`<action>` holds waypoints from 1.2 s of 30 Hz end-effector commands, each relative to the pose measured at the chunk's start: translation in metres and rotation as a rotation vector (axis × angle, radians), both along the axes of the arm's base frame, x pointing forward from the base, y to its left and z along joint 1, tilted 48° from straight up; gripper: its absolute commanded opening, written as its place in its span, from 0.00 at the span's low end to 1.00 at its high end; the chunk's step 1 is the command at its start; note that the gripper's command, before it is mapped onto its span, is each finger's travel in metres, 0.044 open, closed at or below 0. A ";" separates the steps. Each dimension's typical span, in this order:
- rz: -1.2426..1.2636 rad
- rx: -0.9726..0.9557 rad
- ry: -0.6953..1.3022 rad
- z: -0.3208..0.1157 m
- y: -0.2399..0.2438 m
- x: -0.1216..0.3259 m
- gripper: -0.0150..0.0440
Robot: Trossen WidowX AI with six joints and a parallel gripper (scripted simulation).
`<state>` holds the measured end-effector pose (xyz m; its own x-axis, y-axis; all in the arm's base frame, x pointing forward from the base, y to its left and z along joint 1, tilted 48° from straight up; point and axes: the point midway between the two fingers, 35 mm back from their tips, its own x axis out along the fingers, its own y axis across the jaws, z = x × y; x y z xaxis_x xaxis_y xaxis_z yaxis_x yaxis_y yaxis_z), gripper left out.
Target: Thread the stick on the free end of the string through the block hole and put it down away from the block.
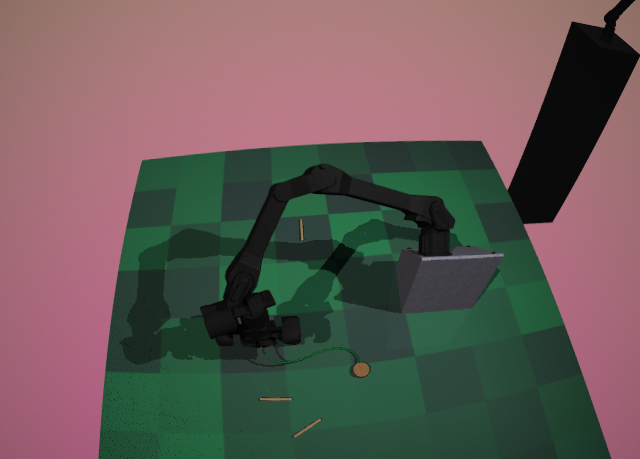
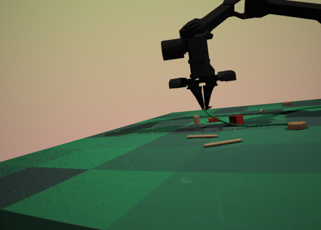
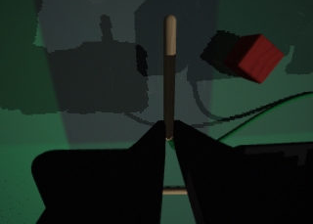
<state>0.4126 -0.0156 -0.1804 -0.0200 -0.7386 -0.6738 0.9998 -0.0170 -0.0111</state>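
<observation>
My gripper (image 2: 204, 108) (image 3: 168, 126) is shut on the stick (image 3: 169, 35) near its string end, above the table. The stick's bare end points away from the fingers, up the wrist view. The green string (image 1: 338, 348) (image 2: 264, 125) runs from the fingertips down to the round wooden button (image 1: 361, 369) (image 2: 297, 125) on the table. A red wood-grained block (image 2: 235, 119) (image 3: 254, 58) sits on the table, ahead and right of the fingertips in the wrist view. I cannot make out a hole in it. The arm hides it in the top view.
Loose sticks (image 1: 275, 399) (image 1: 307, 427) (image 2: 202, 136) (image 2: 222, 143) lie near the button; another (image 1: 301, 230) (image 2: 261, 110) lies farther back. A wooden cylinder (image 2: 196, 120) stands near a low red piece (image 2: 213, 119). A round wooden piece (image 2: 287, 102) lies far back.
</observation>
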 end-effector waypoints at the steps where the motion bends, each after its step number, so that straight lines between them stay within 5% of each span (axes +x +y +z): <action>1: -0.043 0.006 -0.051 -0.004 0.006 -0.001 0.25; 36: -0.389 0.002 -0.432 -0.033 0.032 -0.020 0.25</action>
